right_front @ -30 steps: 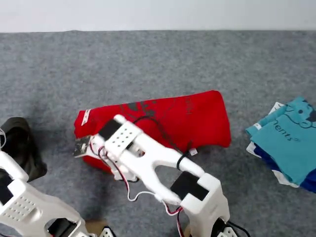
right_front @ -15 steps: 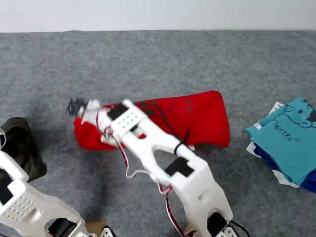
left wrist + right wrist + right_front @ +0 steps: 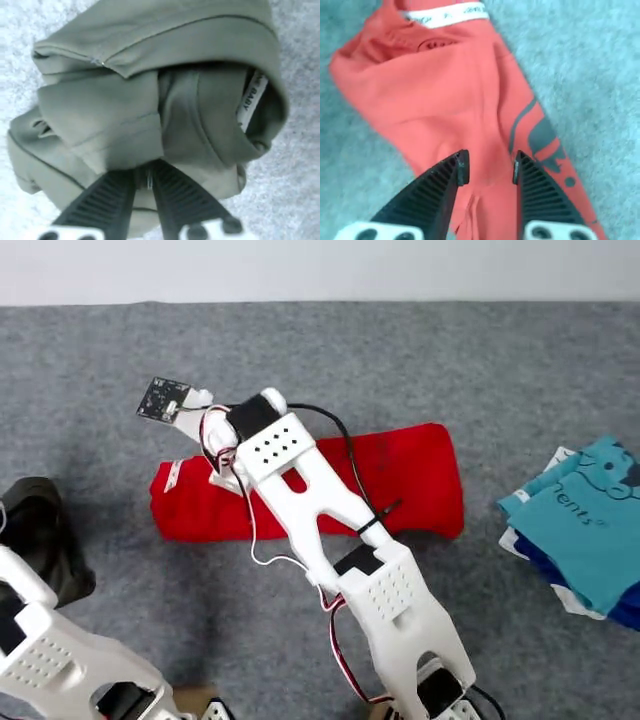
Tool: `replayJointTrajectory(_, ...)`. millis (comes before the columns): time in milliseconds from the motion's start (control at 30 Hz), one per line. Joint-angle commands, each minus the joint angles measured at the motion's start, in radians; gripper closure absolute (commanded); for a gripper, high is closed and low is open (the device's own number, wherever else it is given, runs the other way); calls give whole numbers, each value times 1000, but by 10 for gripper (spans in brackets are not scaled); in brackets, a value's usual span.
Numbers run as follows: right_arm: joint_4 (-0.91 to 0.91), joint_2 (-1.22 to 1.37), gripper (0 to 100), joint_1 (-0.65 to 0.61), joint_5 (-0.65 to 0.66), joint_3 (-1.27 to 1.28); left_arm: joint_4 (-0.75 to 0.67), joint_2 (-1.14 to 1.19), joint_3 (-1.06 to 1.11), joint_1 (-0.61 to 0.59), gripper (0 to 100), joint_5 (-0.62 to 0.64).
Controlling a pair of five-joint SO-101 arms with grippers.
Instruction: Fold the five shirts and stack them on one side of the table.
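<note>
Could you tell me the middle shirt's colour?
The shirt is red; high view shows best.

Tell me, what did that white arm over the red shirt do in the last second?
The right gripper swung from the near left corner of the red shirt across to its far edge, the arm stretching out over the table. The shirt's left end, which bulged toward the robot before, now lies as a narrower band. The left gripper on the dark shirt and the teal-topped stack stayed put.

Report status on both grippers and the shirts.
Left gripper shut, tips against green shirt. Right gripper open above red shirt, folded in a strip. Stack sits apart. Nothing blocking.
</note>
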Motion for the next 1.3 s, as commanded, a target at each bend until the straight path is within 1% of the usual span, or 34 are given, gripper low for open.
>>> replayJointTrajectory(0,64,-8,882,-7,-3,-43,51,-14,-85,8,994,-8)
replayJointTrajectory(100,65,-7,913,-4,-5,31,91,-14,-136,17,994,-8)
replayJointTrajectory(233,18,39,943,13,-3,130,109,-14,-157,38,994,-5)
replayJointTrajectory(367,16,122,971,44,-5,150,135,-15,-160,49,994,-5)
replayJointTrajectory(467,85,140,987,39,-6,150,137,-15,-160,43,994,-5)
replayJointTrajectory(600,206,122,988,-2,-6,150,137,-15,-160,43,994,-6)
replayJointTrajectory(700,209,62,988,-8,-6,150,132,-15,-160,48,994,-6)
replayJointTrajectory(867,157,-44,987,-4,-6,150,129,-15,-160,49,994,-6)
replayJointTrajectory(1100,27,-56,987,48,-6,150,129,-15,-170,64,994,-6)
replayJointTrajectory(1267,-94,-61,987,-13,-6,150,130,-15,-171,101,994,-5)
